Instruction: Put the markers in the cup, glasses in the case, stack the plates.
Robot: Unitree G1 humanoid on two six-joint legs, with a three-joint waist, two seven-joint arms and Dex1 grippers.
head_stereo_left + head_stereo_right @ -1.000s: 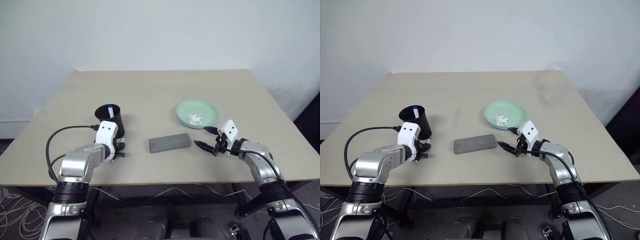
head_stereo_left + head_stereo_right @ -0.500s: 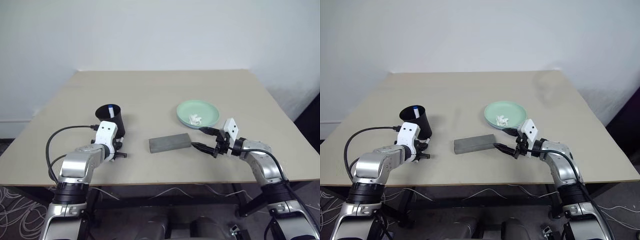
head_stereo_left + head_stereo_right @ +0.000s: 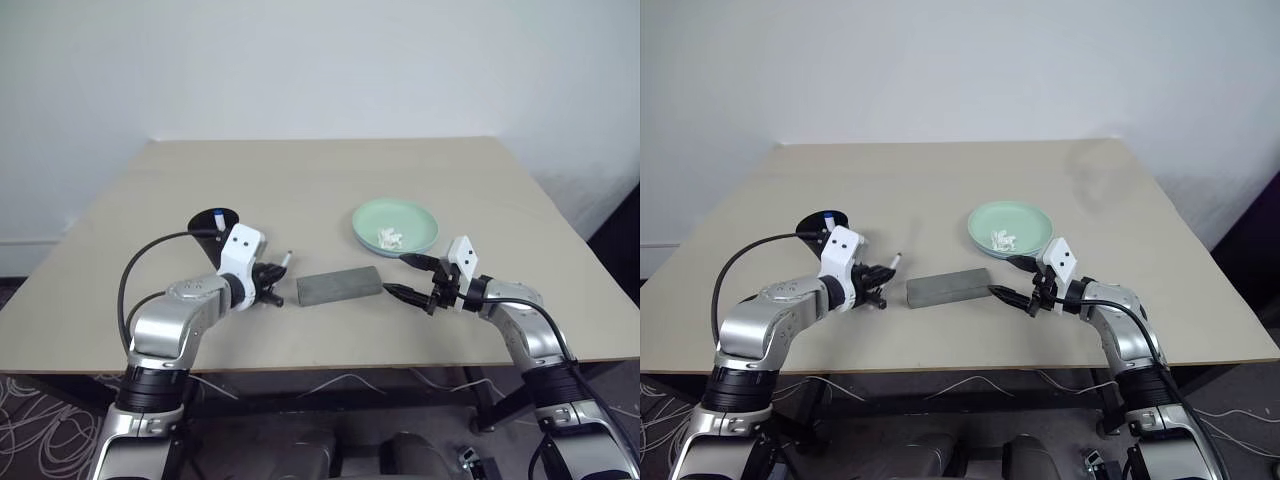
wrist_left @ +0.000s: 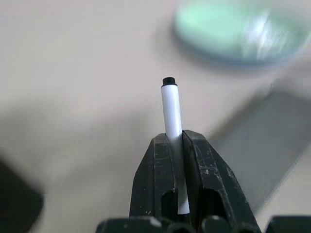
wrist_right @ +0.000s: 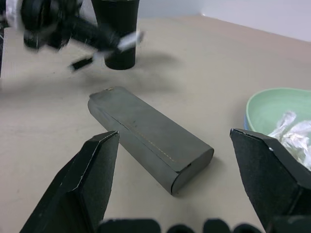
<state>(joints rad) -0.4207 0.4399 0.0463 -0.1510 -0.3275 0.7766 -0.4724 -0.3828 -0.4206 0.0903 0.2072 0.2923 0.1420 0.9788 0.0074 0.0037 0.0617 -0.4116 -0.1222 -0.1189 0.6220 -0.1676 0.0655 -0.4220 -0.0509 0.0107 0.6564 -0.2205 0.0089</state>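
1. Your left hand (image 4: 177, 145) was clamped on a white marker (image 4: 171, 109); its black end poked out past the fingertips, the body pinched between both fingers.
2. In the head views that left hand (image 3: 268, 280) was raised off the bench (image 3: 330, 180), just in front of the black cup (image 3: 213, 232) and left of the grey case (image 3: 340, 286). The marker (image 3: 284, 263) stuck out toward the case, tilted up.
3. The cup stood upright on the bench behind your left wrist. A blue-capped marker (image 3: 217, 214) showed at its rim, already inside.
4. Your right hand (image 3: 412, 277) was spread wide, holding nothing. It sat just off the right end of the case, fingertips pointing at it, apart from it.
5. From the right wrist, the case (image 5: 148, 136) lay closed and flat between the two spread fingers (image 5: 87, 179), further out than the tips, not touching them.
6. The mint green plate (image 3: 395, 226) lay behind your right hand, near the case's right end. A crumpled white bit (image 3: 388, 238) sat in it. A blue edge peeked out under the green one, so the plates looked stacked.
7. Couldn't tell whether the glasses were in the case; its lid was shut.
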